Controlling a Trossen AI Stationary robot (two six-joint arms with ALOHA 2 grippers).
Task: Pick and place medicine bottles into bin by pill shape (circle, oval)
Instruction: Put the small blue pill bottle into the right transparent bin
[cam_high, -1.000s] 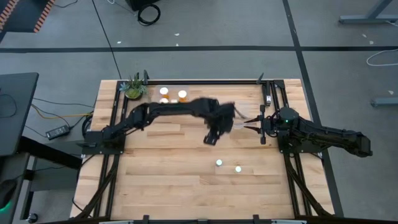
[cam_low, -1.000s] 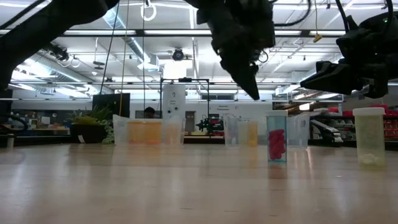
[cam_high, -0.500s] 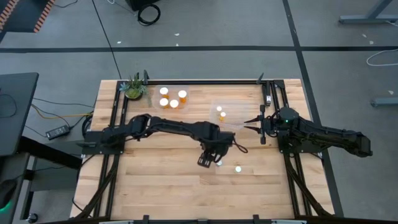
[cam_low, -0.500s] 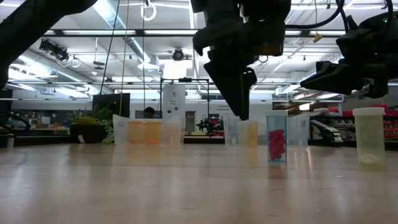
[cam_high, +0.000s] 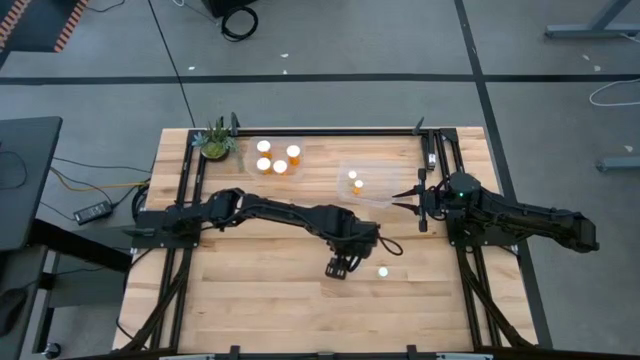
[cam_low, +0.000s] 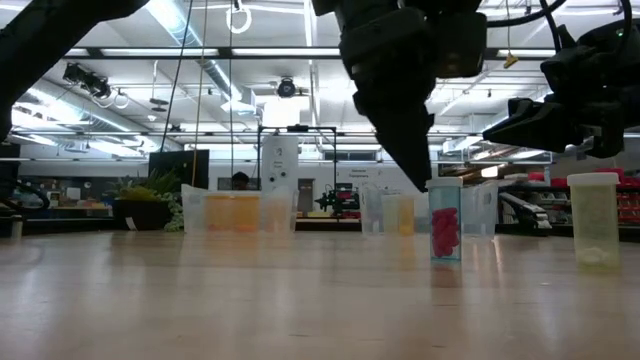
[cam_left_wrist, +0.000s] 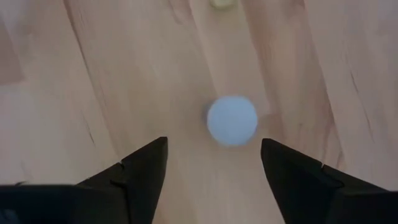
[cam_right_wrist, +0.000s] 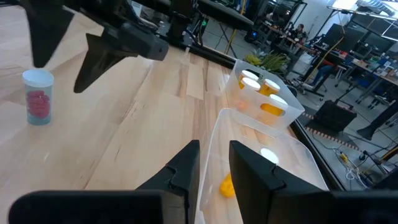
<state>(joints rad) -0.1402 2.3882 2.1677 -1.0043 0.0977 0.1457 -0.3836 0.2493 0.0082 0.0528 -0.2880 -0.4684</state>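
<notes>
Hovering above the middle of the worktop (cam_high: 250, 290), the left claw (cam_high: 338, 268) has its fingers (cam_left_wrist: 140, 171) spread wide, and in the left wrist view the white cap of a bottle (cam_left_wrist: 232, 121) sits in the gap between them, a little toward the right finger. In the low view this bottle (cam_low: 445, 220) stands upright with pink pills inside, and the claw tip hangs just above its cap, not touching. To do the grasp well, I think the claw should first shift sideways until the cap is in the middle of the gap, then go straight down so both fingers pass the cap and close on the body. A tilted descent can tip the bottle. A second bottle (cam_high: 383, 271) stands near on the right, so the fingers must not sweep it. The two clear bins, one (cam_high: 277, 158) at the far edge holding orange bottles and one (cam_high: 362, 185) more to the right, wait for the drop. The right claw (cam_right_wrist: 214, 163) rests beside the second bin, fingers only slightly apart and holding nothing.
</notes>
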